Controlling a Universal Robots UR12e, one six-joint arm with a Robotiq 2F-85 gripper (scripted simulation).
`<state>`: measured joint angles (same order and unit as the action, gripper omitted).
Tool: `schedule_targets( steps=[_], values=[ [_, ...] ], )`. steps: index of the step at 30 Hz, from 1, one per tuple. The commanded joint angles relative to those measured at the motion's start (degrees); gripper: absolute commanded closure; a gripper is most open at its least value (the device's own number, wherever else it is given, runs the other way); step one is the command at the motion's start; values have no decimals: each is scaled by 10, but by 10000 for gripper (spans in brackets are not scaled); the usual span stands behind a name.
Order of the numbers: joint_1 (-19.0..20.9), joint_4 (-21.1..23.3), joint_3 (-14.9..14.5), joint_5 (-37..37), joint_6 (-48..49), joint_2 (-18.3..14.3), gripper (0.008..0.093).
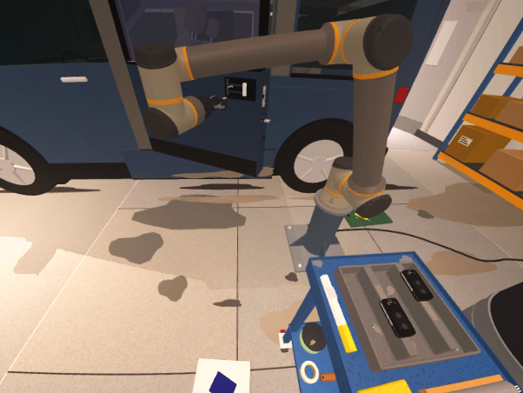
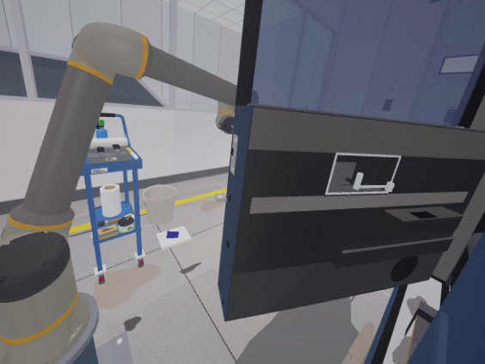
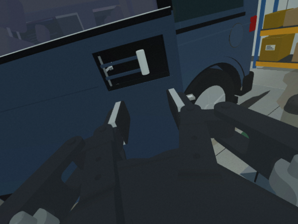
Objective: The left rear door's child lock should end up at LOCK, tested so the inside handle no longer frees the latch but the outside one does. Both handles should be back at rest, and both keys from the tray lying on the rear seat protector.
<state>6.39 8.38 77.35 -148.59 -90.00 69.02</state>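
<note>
My gripper (image 3: 145,105) (image 1: 222,103) is open and empty, hanging just below and to the left of the outside handle (image 3: 142,62) (image 1: 244,89), a white bar in a black recess on the open left rear door's outer skin. The inside handle (image 2: 370,184) sits in its framed recess on the door's dark inner panel. On the door's rear edge I see a small light fitting (image 1: 264,96) (image 2: 234,149), too small to read. Two black keys (image 1: 397,317) (image 1: 416,284) lie in the grey tray (image 1: 402,313) on the blue cart. The rear seat protector is out of sight.
The blue car (image 1: 87,108) fills the background, its rear wheel (image 1: 313,157) beside my arm's pedestal (image 1: 321,232). A cable (image 1: 434,243) runs across the stained floor. Orange shelving with boxes (image 1: 491,139) stands to the right, and a bucket (image 2: 159,203) behind the cart.
</note>
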Motion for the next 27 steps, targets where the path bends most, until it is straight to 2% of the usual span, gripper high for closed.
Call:
schedule_targets(
  steps=[1,5,11,15,27],
  values=[
    [-2,1,3,-2,0,3,534],
    [-19,7,27,-19,0,20,534],
    [-65,20,81,-64,0,61,534],
    [-91,25,107,-91,0,82,534],
    [-105,28,119,-105,0,91,534]
  ],
)
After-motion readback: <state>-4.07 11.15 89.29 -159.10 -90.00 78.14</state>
